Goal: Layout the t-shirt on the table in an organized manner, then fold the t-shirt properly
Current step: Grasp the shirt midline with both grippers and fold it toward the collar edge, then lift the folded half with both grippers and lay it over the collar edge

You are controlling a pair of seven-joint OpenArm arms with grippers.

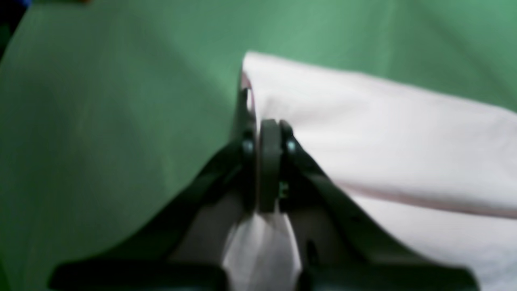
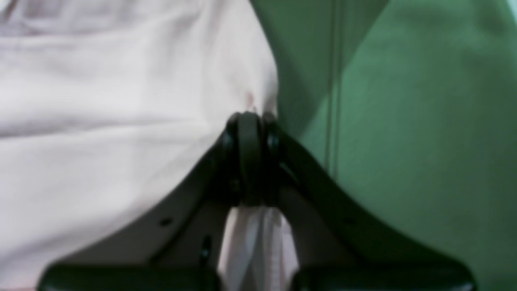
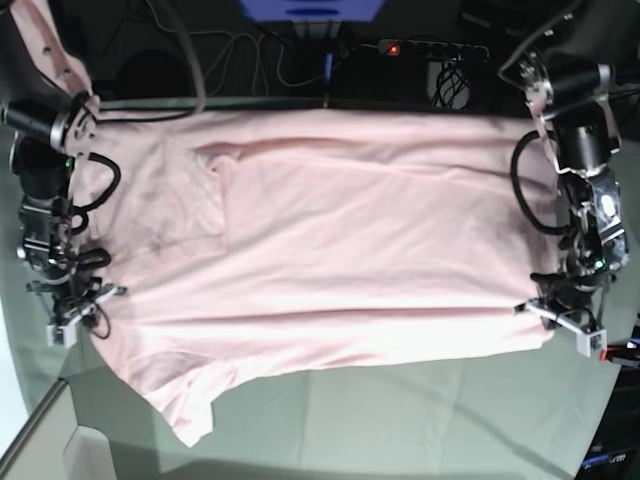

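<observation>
On the table: the t-shirt (image 3: 320, 250) lies spread sideways across the grey-green table (image 3: 400, 420), plain side up, filling most of the width between the two arms.
Left gripper (image 1: 268, 133): jaws pressed together on the shirt's edge – a pinch of pink cloth shows bunched behind the closed tips in the left wrist view.
Right gripper (image 2: 250, 121): likewise clamped, with a fold of the shirt caught between the jaws and trailing back toward the camera.
Where they stand: each grip sits on the near long edge, one at either end (the left gripper is on the right side of the base view).
Step in hand: I judge this to be the start of a fold, both corners taken and the lift just begun.
Next move: it calls for both arms to keep rising together and carry the near edge over toward the far one, keeping the cloth taut between them – uneven travel would skew the fold.
Loose part: one sleeve (image 3: 190, 400) hangs out past the near edge at the right arm's end and could drag or tuck badly.
Edges: the shirt's far edge lies close to the table's back border, with cables and a power strip (image 3: 432, 48) just beyond.
Open room: bare table lies on the near side; little is spare at either end.
</observation>
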